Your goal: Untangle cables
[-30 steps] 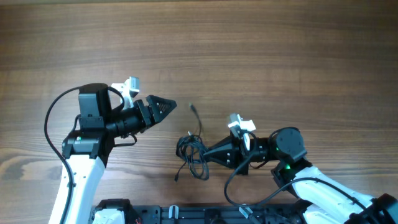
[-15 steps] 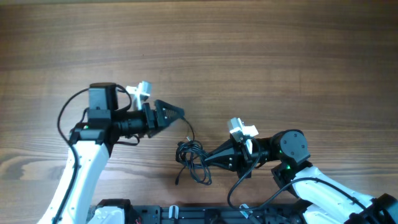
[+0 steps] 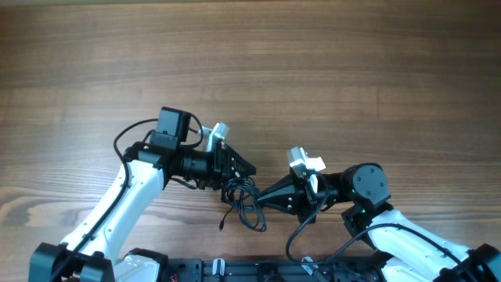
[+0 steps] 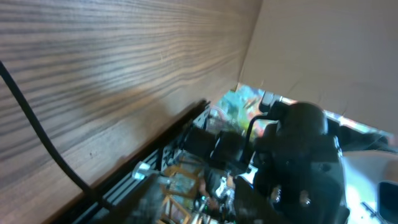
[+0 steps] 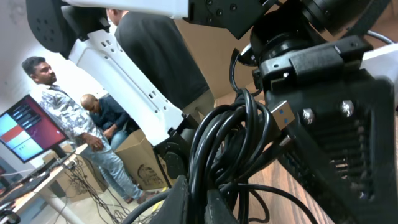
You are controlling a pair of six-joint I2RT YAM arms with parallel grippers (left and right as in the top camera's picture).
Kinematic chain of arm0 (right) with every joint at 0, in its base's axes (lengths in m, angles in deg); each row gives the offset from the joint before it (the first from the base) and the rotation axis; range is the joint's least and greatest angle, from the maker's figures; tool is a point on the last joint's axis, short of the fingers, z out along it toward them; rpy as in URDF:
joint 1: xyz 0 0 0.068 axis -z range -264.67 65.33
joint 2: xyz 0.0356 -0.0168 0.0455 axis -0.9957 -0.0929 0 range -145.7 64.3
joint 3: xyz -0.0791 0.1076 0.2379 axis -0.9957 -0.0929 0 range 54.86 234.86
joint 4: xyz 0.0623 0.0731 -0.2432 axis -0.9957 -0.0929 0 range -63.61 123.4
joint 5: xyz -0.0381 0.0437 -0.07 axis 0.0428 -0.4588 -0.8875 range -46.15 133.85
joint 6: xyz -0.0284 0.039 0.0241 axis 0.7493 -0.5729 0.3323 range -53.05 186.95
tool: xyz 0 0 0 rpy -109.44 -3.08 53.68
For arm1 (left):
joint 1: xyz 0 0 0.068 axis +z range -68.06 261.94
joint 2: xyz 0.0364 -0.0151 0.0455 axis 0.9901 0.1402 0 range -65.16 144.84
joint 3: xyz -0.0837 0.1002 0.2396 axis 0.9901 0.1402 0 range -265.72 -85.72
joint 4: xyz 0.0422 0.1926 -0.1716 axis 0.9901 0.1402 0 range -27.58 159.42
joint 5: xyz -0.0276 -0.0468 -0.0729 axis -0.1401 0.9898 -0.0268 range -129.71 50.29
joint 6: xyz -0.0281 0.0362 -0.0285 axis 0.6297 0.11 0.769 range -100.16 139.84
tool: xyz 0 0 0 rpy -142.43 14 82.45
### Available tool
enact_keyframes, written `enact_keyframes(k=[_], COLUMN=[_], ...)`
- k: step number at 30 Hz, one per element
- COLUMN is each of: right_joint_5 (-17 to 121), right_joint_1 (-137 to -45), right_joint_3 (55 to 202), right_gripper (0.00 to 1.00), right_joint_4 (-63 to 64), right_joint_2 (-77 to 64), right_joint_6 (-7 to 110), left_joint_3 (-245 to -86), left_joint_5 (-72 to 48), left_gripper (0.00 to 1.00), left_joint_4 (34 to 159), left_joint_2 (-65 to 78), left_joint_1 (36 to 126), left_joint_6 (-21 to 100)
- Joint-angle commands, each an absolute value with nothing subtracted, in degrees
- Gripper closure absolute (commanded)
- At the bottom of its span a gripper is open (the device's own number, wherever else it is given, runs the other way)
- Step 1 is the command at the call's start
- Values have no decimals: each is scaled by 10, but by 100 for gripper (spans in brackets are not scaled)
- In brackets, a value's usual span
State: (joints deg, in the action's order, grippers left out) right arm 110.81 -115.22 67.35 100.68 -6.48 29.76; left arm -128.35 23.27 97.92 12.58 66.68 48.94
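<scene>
The cables [image 3: 244, 205] hang as a small black knot with loose loops above the wooden table, near its front edge. My right gripper [image 3: 258, 196] reaches in from the right and is shut on the knot. In the right wrist view its fingers [image 5: 180, 199] pinch several strands of the cables [image 5: 230, 137], and a plug with a blue insert [image 5: 282, 116] sticks out beside them. My left gripper [image 3: 244, 172] sits against the knot's upper left side. It grips nothing yet, and its jaws are a dark blur in the left wrist view. One thin black strand [image 4: 37, 124] crosses the wood there.
A black metal rail [image 3: 235, 270] runs along the table's front edge, just below the knot, and shows again as the rail [image 4: 143, 168]. The right arm's black body [image 4: 298, 155] is close in front of the left wrist camera. Bare wood [image 3: 313, 70] fills the far half.
My left arm has swung right and down from open table to the knot. The loose end that stood above the knot no longer shows. The right gripper has kept its hold and place.
</scene>
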Motion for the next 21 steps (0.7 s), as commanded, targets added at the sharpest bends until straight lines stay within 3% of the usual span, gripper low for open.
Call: enact_keyframes(k=[1, 2, 6, 7, 8, 12, 16, 19, 21], right_joint_5=[1094, 1090, 1060, 1043, 1018, 998, 999, 998, 997], right_joint_1=[-1150, -1149, -1149, -1149, -1149, -1149, -1149, -1149, -1149], right_joint_3=[676, 676, 676, 676, 676, 676, 676, 676, 676], right_gripper=[96, 96, 95, 75, 74, 96, 96, 96, 96], right_joint_4=[1012, 1012, 1008, 1000, 988, 940, 890, 896, 901], right_joint_2=[-66, -66, -66, -66, -66, -66, -66, -66, -66], right_joint_6=[304, 303, 306, 310, 309, 317, 433, 417, 411], left_joint_3=[-1289, -1289, -1289, -1289, -1289, -1289, -1289, -1289, -1289], left_joint_5=[243, 230, 102, 83, 66, 63, 102, 186, 194], left_gripper=[85, 96, 96, 96, 96, 96, 95, 83, 81], left_joint_4=[978, 978, 978, 978, 976, 958, 921, 883, 883], left_joint_2=[130, 130, 130, 130, 130, 129, 127, 127, 127], left_joint_1=[653, 652, 665, 670, 677, 709, 739, 765, 777], left_joint_6=[486, 486, 522, 537, 552, 554, 515, 462, 456])
